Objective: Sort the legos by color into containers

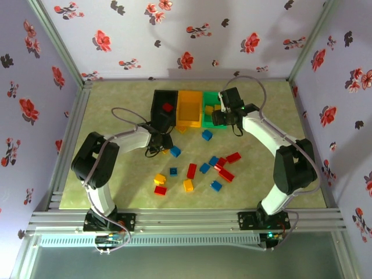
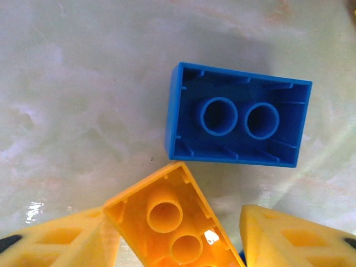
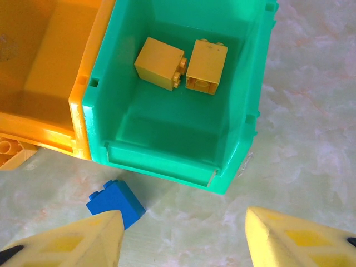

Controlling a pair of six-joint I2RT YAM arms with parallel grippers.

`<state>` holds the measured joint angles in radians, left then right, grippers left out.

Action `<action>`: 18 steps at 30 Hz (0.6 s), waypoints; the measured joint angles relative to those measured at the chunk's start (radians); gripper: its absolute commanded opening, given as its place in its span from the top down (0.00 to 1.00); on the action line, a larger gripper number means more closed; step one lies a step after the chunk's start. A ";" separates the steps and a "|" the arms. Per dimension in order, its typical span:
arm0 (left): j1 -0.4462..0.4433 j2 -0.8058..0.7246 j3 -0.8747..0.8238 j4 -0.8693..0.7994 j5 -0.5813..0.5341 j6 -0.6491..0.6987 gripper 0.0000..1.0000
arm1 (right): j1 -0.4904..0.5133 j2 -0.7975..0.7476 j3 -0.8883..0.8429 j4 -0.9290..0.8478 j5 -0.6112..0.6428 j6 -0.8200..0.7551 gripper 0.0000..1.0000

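My left gripper (image 2: 173,222) (image 1: 161,145) is low over the table, its jaws on either side of an upside-down yellow-orange lego (image 2: 172,217). The left finger touches it and the right finger (image 2: 289,236) stands a little apart. An upside-down blue lego (image 2: 239,122) (image 1: 175,151) lies just beyond. My right gripper (image 3: 183,222) (image 1: 222,118) hovers open in front of the green container (image 3: 161,161) (image 1: 209,123), with nothing between its fingers. That container holds two yellow legos (image 3: 158,64) (image 3: 207,67). A blue lego (image 3: 114,203) (image 1: 206,135) sits by the right gripper's left finger.
The black container (image 1: 158,107) holds a red lego (image 1: 168,107); the orange container (image 1: 189,110) (image 3: 44,67) stands between it and the green one, with a yellow lego (image 1: 182,129) in front. Several red, blue and yellow legos lie scattered mid-table, such as a red one (image 1: 233,157).
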<state>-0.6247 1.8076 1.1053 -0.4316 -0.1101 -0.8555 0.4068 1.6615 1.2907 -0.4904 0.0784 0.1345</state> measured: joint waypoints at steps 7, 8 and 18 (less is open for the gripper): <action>0.000 0.000 0.002 -0.005 0.003 0.006 0.61 | 0.000 -0.016 -0.007 0.002 0.000 0.000 0.40; 0.000 0.000 0.005 -0.008 0.003 0.008 0.63 | 0.000 -0.018 -0.009 0.003 0.000 0.000 0.40; -0.002 0.002 0.074 -0.068 0.006 0.051 0.71 | 0.000 -0.043 -0.032 0.011 0.005 0.008 0.40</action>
<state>-0.6270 1.8099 1.1797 -0.4995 -0.1040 -0.8040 0.4068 1.6188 1.2583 -0.4797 0.0834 0.1421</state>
